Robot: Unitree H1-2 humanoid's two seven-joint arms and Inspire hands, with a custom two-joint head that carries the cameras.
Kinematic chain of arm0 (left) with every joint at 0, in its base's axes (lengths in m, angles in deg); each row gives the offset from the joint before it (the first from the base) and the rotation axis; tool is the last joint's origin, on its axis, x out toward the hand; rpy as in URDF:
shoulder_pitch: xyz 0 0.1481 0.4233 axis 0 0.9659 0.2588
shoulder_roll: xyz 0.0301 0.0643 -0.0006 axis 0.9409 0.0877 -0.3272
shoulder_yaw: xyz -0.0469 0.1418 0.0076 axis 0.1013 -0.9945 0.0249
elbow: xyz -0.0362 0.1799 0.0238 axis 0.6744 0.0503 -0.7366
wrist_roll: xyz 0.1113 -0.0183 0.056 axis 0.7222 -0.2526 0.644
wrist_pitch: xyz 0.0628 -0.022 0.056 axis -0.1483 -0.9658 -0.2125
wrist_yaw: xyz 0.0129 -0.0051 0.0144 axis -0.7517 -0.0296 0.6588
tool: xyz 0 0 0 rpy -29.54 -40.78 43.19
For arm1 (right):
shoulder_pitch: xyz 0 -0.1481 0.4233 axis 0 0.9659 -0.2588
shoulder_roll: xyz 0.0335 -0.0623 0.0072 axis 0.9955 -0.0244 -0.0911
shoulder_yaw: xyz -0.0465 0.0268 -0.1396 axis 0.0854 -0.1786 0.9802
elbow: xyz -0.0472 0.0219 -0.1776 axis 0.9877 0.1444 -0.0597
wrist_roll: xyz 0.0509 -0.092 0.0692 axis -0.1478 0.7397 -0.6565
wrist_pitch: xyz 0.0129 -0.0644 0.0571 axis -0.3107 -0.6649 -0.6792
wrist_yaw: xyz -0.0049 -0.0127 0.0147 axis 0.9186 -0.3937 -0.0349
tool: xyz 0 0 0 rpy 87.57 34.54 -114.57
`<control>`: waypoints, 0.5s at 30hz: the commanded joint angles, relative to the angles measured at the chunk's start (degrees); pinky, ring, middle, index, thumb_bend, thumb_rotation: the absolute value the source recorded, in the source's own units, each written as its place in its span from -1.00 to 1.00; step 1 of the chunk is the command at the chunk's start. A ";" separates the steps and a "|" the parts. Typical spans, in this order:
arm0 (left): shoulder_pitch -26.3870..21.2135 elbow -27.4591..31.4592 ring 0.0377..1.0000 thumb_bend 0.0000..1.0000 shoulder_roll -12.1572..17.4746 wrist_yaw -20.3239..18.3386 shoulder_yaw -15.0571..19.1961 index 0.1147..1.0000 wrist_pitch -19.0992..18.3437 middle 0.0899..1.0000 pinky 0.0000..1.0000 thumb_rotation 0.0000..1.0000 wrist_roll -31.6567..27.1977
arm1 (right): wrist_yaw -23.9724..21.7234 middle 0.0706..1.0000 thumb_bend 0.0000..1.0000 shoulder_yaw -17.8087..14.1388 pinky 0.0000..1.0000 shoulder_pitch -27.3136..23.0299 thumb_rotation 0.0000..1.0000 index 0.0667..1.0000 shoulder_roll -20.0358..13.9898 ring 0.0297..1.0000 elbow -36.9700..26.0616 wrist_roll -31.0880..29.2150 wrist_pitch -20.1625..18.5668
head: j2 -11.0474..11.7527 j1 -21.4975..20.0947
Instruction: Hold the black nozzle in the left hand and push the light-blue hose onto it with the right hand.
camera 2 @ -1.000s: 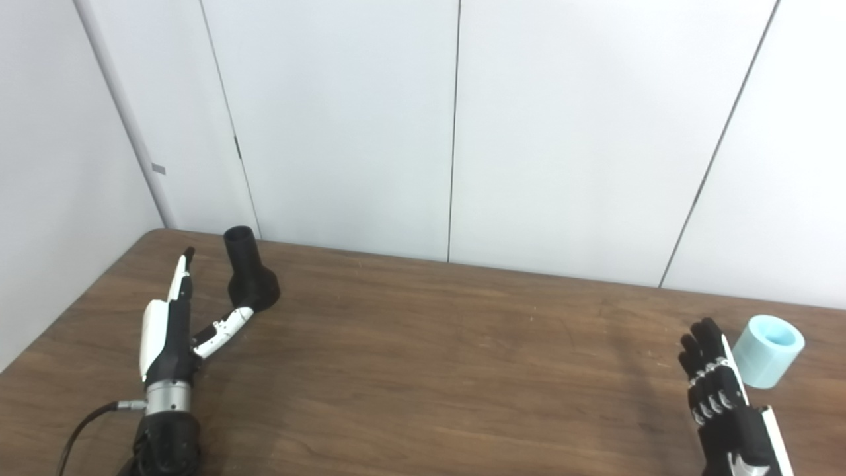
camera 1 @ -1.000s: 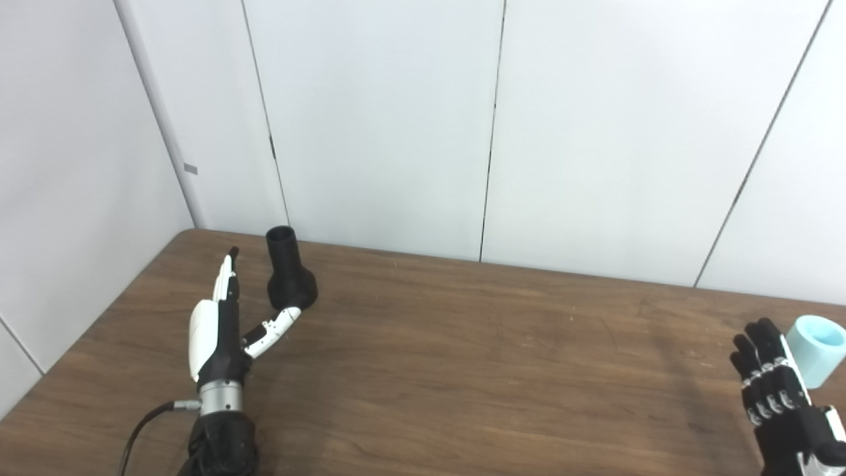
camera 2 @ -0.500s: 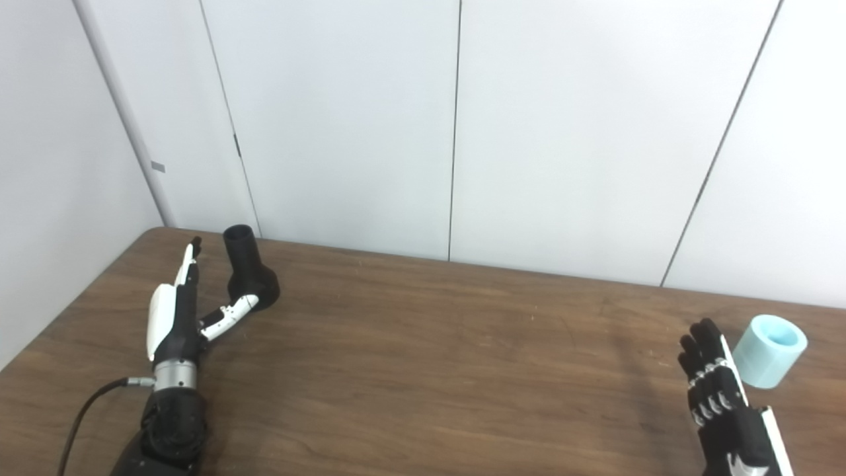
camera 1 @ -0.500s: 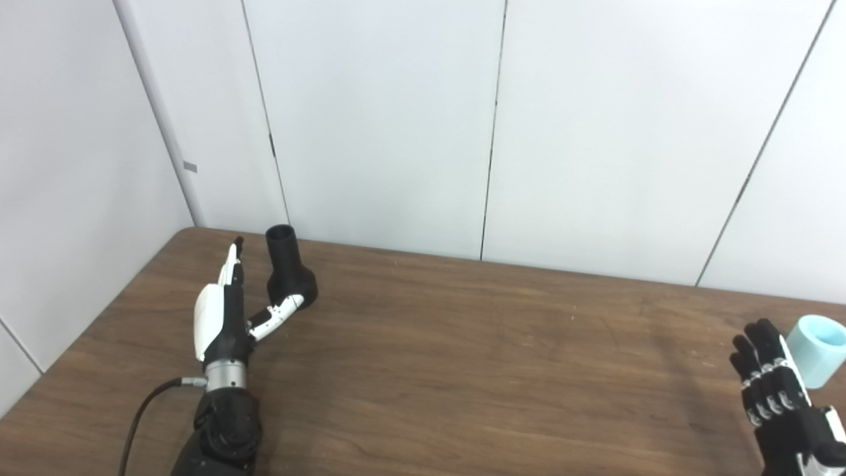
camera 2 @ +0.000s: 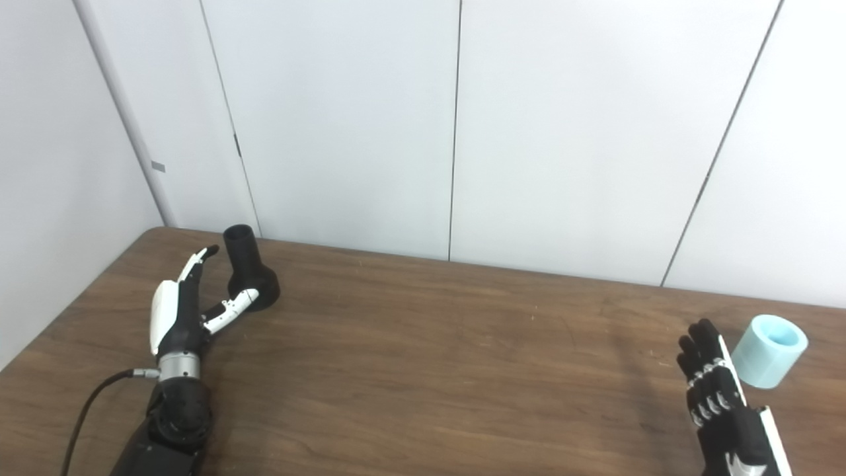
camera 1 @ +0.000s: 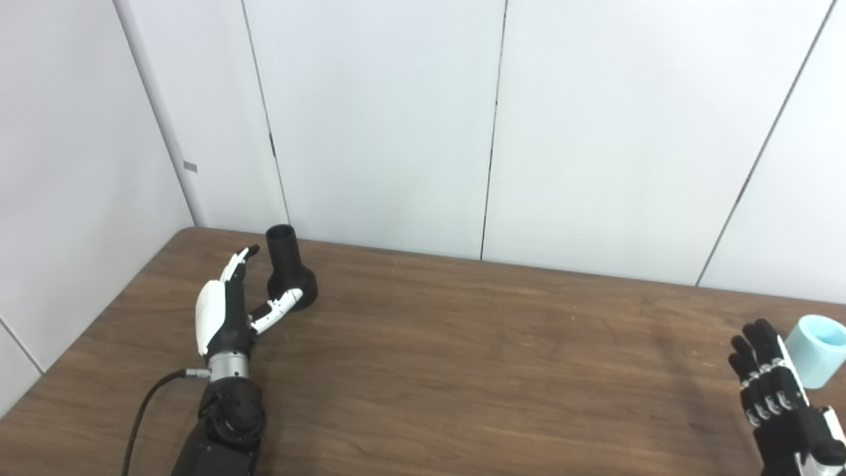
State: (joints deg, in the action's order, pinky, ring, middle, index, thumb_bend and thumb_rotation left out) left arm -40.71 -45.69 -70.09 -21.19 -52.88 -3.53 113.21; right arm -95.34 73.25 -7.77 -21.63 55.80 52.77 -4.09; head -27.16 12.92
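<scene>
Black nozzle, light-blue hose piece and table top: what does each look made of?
Black nozzle: probably matte hard plastic, since it is evenly dark with no glare; it could be printed. Light-blue hose: a short, thick-walled, smooth pale tube, rubber or soft plastic by its look, but stiffness cannot be judged. Table: brown wood-grain surface with a dull sheen, perhaps laminate rather than solid wood.

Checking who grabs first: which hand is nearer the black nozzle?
Left. The left hand is open right beside the black nozzle; the right hand is far across the table.
</scene>
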 commanded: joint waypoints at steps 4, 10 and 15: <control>-2.64 -0.52 0.87 0.31 1.88 1.10 -0.46 0.48 0.37 0.82 0.71 0.00 0.37 | 0.08 1.00 0.57 0.43 1.00 5.05 1.00 1.00 1.07 1.00 3.41 0.28 -0.58 | -0.20 -0.03; -3.71 -2.18 0.83 0.33 2.47 1.52 -1.15 0.42 0.42 0.80 0.66 0.00 0.80 | 0.27 1.00 0.57 0.39 1.00 5.23 1.00 1.00 1.12 1.00 2.83 0.47 -1.01 | -0.44 -0.26; -4.47 -3.78 0.82 0.33 2.78 1.67 -2.06 0.41 0.46 0.80 0.65 0.00 1.12 | 0.41 1.00 0.57 0.37 1.00 5.40 1.00 1.00 1.28 1.00 2.29 0.89 -1.27 | -0.66 -0.44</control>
State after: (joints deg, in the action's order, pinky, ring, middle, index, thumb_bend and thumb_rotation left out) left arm -42.91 -49.17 -68.70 -21.07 -54.55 -3.70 113.45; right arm -95.22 73.25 -7.46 -21.60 54.95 53.66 -5.20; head -27.77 12.39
